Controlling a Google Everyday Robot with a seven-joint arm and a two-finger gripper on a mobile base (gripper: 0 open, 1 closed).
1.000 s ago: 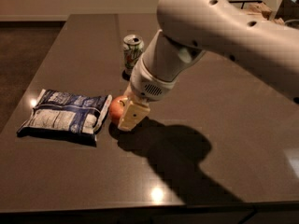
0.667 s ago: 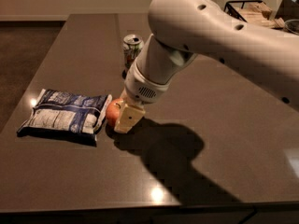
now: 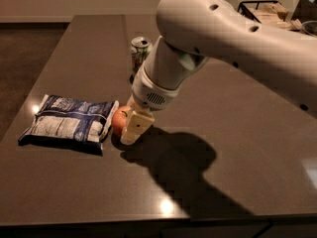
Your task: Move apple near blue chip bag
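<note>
Gripper (image 3: 134, 127) sits low on the table (image 3: 257, 152), pressed against the apple (image 3: 119, 122), which lies just beside the blue chip bag (image 3: 69, 120); whether it grips the apple I cannot tell. A careless withdrawal could roll the round apple away or shove the bag.

I see dim, warm light overall. Source overhead, somewhat behind arm (image 3: 223, 33); arm top lit brightest. Heavy dark shadow (image 3: 183, 167) falls on table (image 3: 84, 48) front-right of gripper (image 3: 132, 129), which sits low just beside apple (image 3: 118, 121). Glossy top gives small glare spots: near front edge, beside blue chip bag (image 3: 69, 122), pale patch at right edge. Floor at left murky.
</note>
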